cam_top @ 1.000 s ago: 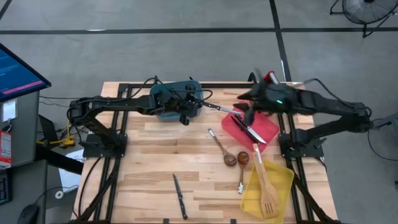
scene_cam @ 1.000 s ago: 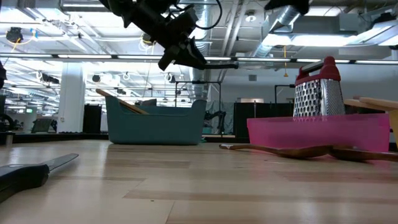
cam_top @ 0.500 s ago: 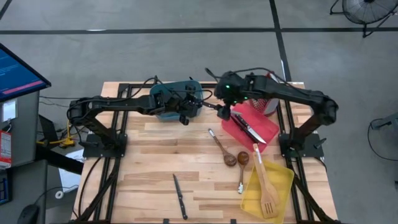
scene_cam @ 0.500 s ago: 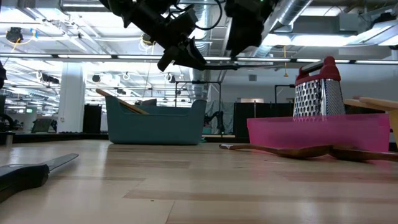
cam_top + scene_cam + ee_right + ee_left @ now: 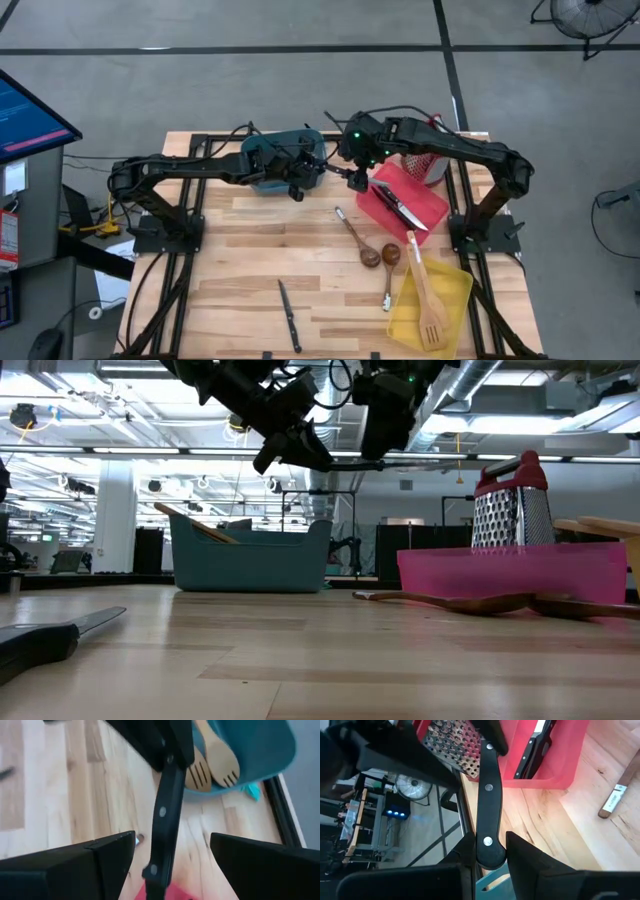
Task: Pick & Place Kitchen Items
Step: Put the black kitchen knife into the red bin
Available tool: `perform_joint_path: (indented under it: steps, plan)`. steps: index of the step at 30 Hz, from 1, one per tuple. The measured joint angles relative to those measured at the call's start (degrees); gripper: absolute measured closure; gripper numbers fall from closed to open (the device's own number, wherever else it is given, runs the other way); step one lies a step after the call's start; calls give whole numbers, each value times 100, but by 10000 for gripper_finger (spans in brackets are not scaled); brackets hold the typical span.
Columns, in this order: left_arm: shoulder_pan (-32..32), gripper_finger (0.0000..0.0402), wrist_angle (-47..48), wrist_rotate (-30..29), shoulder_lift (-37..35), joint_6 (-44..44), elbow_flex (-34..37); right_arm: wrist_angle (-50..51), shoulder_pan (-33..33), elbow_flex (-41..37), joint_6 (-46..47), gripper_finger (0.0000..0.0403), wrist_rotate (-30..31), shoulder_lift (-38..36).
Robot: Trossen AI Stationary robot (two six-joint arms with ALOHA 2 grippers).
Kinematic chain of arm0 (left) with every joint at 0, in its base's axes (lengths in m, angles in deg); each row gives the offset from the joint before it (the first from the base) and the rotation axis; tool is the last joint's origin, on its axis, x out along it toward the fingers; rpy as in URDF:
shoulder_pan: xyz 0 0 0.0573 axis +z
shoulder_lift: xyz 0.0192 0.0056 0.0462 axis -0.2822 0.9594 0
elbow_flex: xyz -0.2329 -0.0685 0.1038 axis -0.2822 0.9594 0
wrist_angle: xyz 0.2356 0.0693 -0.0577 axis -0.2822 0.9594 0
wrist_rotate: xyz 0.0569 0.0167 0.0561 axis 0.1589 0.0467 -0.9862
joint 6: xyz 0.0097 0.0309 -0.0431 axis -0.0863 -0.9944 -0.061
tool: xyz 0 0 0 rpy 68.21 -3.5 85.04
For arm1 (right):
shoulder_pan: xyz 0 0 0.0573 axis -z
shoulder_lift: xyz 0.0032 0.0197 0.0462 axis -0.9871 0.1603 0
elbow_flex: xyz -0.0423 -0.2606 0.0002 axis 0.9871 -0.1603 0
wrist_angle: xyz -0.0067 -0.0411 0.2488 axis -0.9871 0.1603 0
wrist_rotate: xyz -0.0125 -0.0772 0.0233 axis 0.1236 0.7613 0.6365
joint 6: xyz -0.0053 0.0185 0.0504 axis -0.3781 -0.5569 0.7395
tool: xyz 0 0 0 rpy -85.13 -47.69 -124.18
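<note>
Wooden planks make up the tabletop [image 5: 240, 255] I am working over, with grey floor around it and a ceiling of pipes and strip lights behind in the low view. My left end effector [image 5: 300, 180] is clamped on a black-handled knife [image 5: 487, 795], held in the air beside the teal bin [image 5: 283, 150], its blade pointing toward the red bin [image 5: 425, 205]. My right end effector [image 5: 355, 175] has its fingers [image 5: 100, 855] spread wide on either side of that handle, and I see no contact. A second knife [image 5: 400, 210] lies in the red bin beside the grater [image 5: 510, 505]. Two dark spoons [image 5: 375, 250] rest on the planks, a wooden turner [image 5: 428, 300] lies in the yellow bin [image 5: 455, 290], and another knife [image 5: 289, 315] sits near the front edge
</note>
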State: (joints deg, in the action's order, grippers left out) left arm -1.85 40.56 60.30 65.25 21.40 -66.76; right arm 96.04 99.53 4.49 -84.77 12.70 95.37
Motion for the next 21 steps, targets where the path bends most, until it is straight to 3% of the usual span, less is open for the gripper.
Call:
perform_joint_path:
  steps: [11, 15, 21]
  plan:
    - [0, 343, -70, 7, 0, -109, 0, -84, 168, 4, -169, 150, -523, 140]
    - [0, 343, -69, 9, 0, -108, 0, -80, 170, 5, -224, 197, -535, 144]
    - [-2, 343, -112, 11, 0, -107, 0, 0, 168, 5, -356, 299, -554, 142]
